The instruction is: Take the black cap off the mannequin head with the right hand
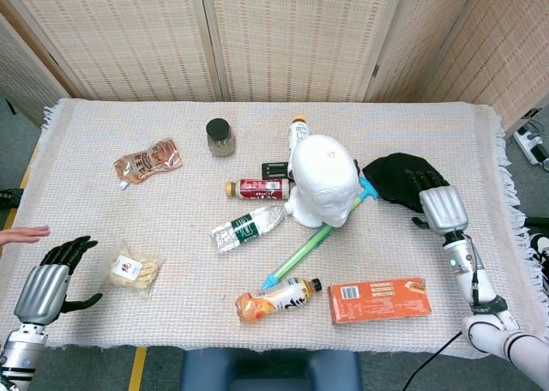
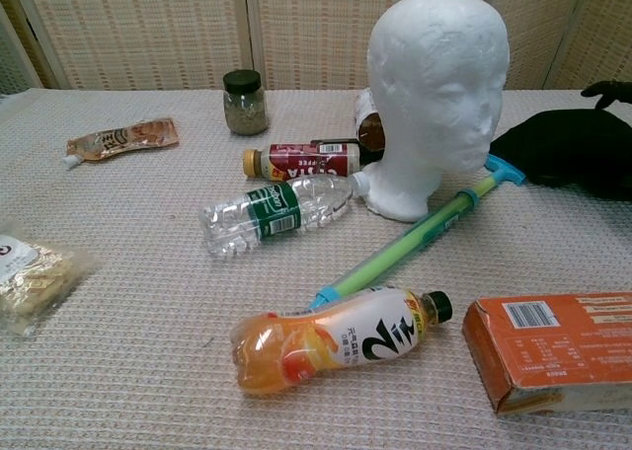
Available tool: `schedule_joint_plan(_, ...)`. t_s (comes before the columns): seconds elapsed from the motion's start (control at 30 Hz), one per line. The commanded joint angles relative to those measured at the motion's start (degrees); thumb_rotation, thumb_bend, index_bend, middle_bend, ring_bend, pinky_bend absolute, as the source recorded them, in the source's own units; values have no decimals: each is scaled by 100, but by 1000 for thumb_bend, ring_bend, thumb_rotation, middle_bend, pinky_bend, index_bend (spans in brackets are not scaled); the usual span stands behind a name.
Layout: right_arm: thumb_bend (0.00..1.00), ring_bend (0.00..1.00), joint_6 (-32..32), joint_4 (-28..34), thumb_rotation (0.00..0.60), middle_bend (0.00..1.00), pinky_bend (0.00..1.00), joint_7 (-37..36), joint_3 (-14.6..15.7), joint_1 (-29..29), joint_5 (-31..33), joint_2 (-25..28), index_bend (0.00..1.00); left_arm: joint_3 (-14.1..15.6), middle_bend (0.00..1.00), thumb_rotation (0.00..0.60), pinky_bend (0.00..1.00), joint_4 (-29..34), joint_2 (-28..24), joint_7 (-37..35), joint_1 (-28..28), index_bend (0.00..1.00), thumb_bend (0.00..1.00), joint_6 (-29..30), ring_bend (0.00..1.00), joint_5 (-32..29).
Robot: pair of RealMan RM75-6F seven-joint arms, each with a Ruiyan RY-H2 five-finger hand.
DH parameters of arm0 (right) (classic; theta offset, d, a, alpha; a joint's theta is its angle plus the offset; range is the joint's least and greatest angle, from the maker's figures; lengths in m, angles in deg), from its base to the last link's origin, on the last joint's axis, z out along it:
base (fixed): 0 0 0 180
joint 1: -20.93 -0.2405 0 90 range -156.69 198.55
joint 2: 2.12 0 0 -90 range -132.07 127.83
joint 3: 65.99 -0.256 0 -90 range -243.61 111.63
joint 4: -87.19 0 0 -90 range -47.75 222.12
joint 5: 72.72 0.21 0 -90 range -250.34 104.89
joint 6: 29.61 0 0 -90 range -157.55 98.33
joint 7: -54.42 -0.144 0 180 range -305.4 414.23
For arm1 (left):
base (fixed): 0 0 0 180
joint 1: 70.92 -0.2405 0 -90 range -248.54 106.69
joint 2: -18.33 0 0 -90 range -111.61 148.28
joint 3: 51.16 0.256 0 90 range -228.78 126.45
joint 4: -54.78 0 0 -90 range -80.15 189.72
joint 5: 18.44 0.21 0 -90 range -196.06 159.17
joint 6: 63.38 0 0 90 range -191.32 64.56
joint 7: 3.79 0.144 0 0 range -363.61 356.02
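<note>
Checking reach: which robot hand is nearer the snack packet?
Left. The left robot hand sits just left of the snack packet; the right robot hand is across the table.

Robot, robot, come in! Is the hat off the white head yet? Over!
Black cap off the mannequin head, lying on the table beside it. Right hand open just above it, cap released. Left hand open, idle. Nothing blocking.

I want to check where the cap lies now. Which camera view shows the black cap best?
The head view: the whole black cap lies on the table, right of the mannequin head, the right hand at its edge. The chest view shows it low and cut at the frame's edge.
</note>
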Motion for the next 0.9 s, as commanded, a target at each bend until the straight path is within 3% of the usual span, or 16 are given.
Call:
schedule_joint_plan(0.03,0,0,73,1017,414,0,181,229,18,224,139,587,0,3,163,600,203,-14,2,-18,-5,202,96,3,164,0)
schedule_joint_plan(0.17,0,0,375,2065,376,0,137,455,127,529,118,1223,0,5,162,600,201,-34,-2,-35,-19,202,95,20,160,-3)
schedule_joint_plan(0.3,0,0,902,2904,376,0,131,601,319,904,-119,1744,0,-11,162,600,201,-45,-6,-12,-34,200,96,62,158,-12)
schedule_joint_plan(0.43,0,51,1722,3475,392,60,229,753,534,1392,-511,2044,2,-40,161,600,202,-61,0,19,-46,202,95,118,158,-15)
schedule_joint_plan(0.5,10,130,2055,3661,398,128,299,696,635,1617,-669,2105,25,-55,161,600,202,-73,11,54,-55,203,96,150,159,-24)
schedule_joint_plan(0.6,42,167,2464,3843,397,161,333,568,791,1941,-861,2182,69,-75,161,600,201,-90,39,107,-64,203,96,183,158,-41)
schedule_joint_plan(0.9,44,138,3094,4043,398,164,337,305,1171,2590,-1331,2338,75,-124,162,600,200,-141,141,311,-81,203,96,266,159,-81)
